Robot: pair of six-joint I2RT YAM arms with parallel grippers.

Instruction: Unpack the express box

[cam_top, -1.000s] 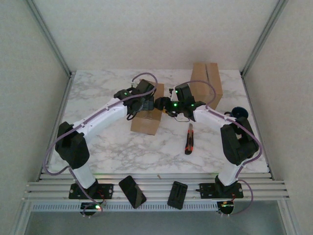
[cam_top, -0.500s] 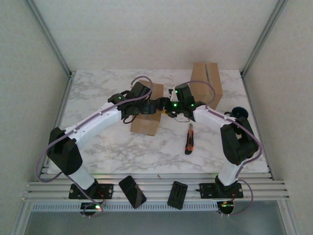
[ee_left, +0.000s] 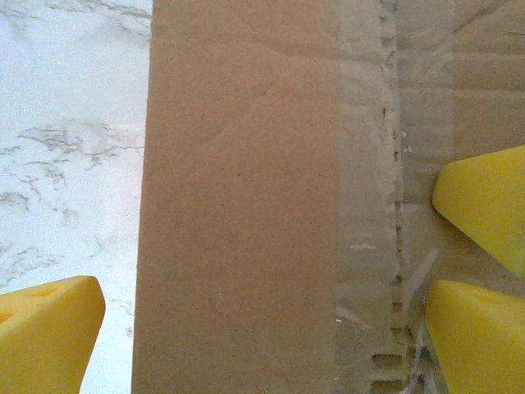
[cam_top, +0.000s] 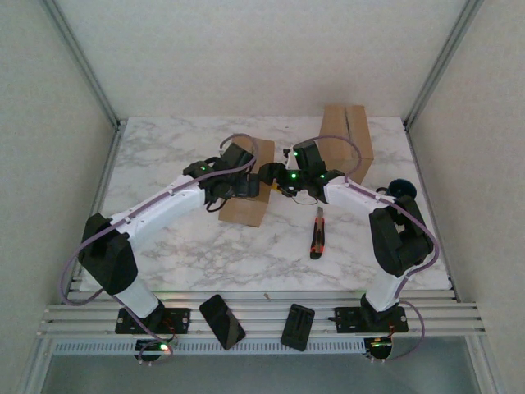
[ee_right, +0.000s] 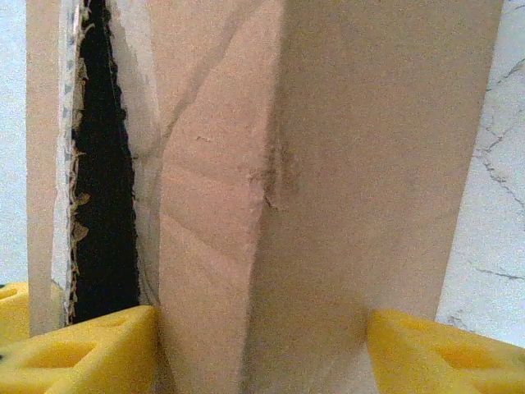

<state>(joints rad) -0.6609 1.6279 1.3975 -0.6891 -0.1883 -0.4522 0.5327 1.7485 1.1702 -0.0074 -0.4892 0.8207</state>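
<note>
Setting: robot test cell, laboratory type. Evidence: marble-pattern table (cam_top: 180, 246) enclosed by plain white panels (cam_top: 49, 123) on aluminium posts (cam_top: 82, 61); slotted aluminium rail (cam_top: 262, 316) along near edge, two cabled robot arms bolted there (left arm (cam_top: 156, 209), right arm (cam_top: 385, 222)); props: cardboard box (cam_top: 244, 211), utility knife (cam_top: 316, 238).

The left arm (cam_top: 156, 209) and the right arm (cam_top: 353, 194) have white shells on the links, black bulky joints and small green lights. A thin lilac cable loops along each one. The fingers (ee_left: 49, 332) are yellow wedges with rounded tips.
</note>
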